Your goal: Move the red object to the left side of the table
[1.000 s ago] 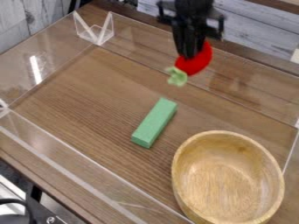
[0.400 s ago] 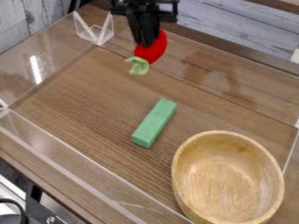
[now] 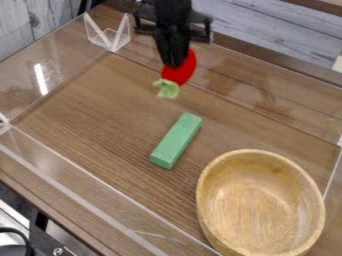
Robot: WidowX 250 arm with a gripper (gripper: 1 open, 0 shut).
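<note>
The red object (image 3: 181, 67) hangs above the far middle of the desk (image 3: 94, 120), its pale green leafy end (image 3: 168, 90) pointing down toward the wood; whether that end touches the surface I cannot tell. It sits nearer the back wall than the front, a little left of center from where I stand.

Nearest to it is a green rectangular block (image 3: 177, 139), lying flat and slanted on the wood, apart from the fruit and closer to me. Further to the front right rests a round wooden bowl (image 3: 261, 203), well apart from both. Low clear acrylic walls (image 3: 54, 60) run around the surface, and a small clear folded stand (image 3: 107, 33) sits at the far left corner. Nothing lies between the fruit and the left wall.

The black hand (image 3: 174, 55) comes straight down from above, its fingers clamped together on the upper part of the red fruit, carrying it.

I can read no writing or labels anywhere.
</note>
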